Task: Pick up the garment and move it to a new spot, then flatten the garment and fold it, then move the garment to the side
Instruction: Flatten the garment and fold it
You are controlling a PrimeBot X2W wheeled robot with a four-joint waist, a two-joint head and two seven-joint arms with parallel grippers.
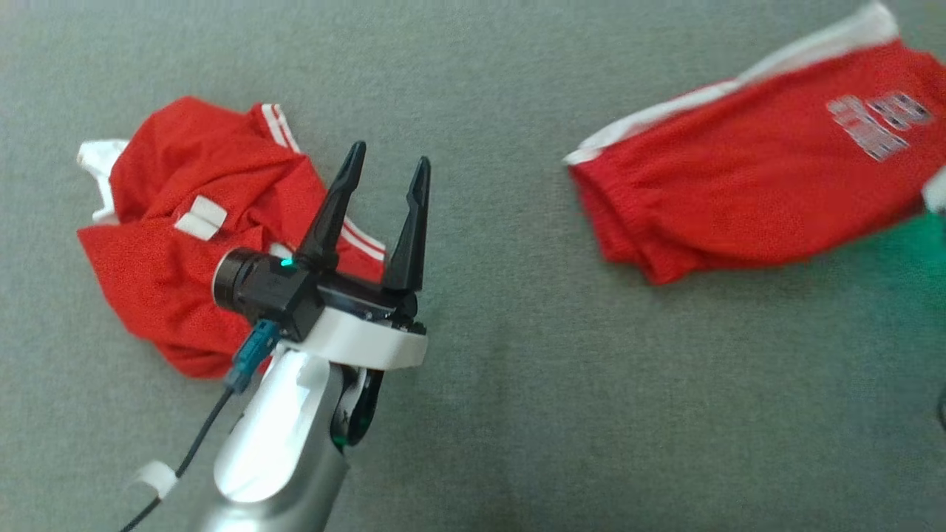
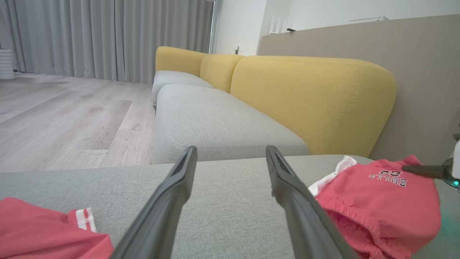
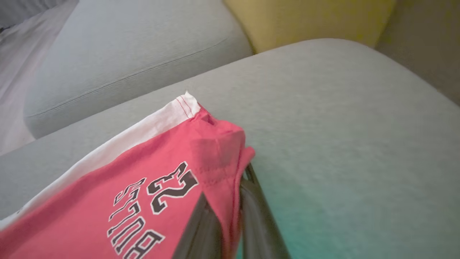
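Grey sofa seat [image 1: 517, 369], yellow backrest [image 2: 309, 100] behind. Right gripper [image 3: 228, 201] pinched tight on a hem corner of the red Bulls shorts [image 1: 739, 185]. Left gripper [image 1: 390, 155] spread wide, with a crumpled red jersey [image 1: 170, 244] just to its left.

Print on red shorts [image 3: 90, 187]: "BULLS 23", blk/wht.

- A living room in a home: a long sofa [image 2: 215, 122] with grey seats and mustard-yellow backrests [image 2: 309, 100].
- Floor-length grey curtains [image 2: 107, 36] hang along one side.
- Pale wood-plank floor [image 2: 64, 118] and a plain white wall [image 2: 244, 21].
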